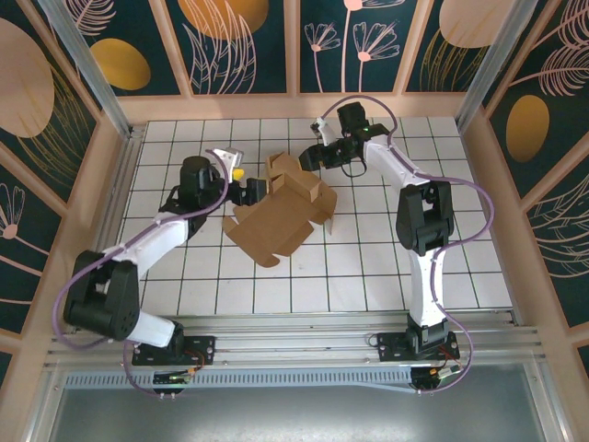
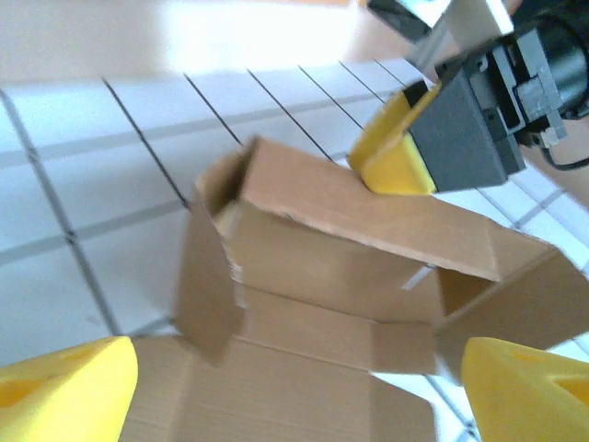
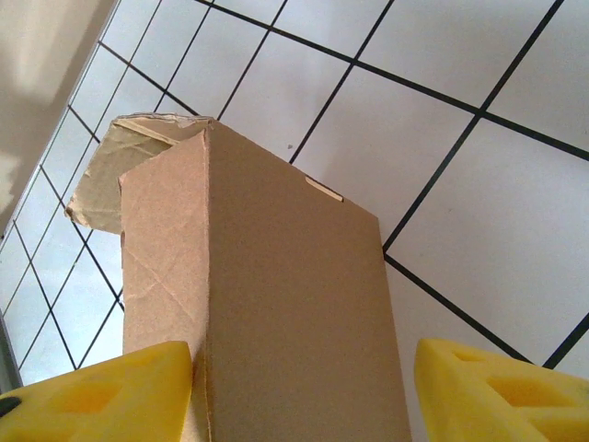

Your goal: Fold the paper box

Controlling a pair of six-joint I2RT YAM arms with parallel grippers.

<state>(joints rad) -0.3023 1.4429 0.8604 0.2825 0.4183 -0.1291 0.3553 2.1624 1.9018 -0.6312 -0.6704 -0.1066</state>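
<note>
The paper box (image 1: 276, 226) is brown cardboard, partly folded, lying mid-table with flaps standing at its far end. My left gripper (image 1: 250, 190) is at its left edge. In the left wrist view that gripper (image 2: 294, 387) is open, yellow fingertips (image 2: 64, 387) wide apart, with the box floor and a raised wall (image 2: 350, 221) between and beyond them. My right gripper (image 1: 310, 158) is at the box's far end. In the right wrist view it (image 3: 299, 396) is open astride an upright cardboard wall (image 3: 276, 304). The left pad (image 3: 92, 396) touches the wall; the right pad stands clear of it.
The table is white tile with black grid lines (image 1: 442, 249), fenced by wooden walls with painted panels (image 1: 248, 46) and aluminium posts (image 1: 87, 64). The right gripper's yellow finger (image 2: 391, 152) rests on the box wall in the left wrist view. Bare tiles lie right of the box.
</note>
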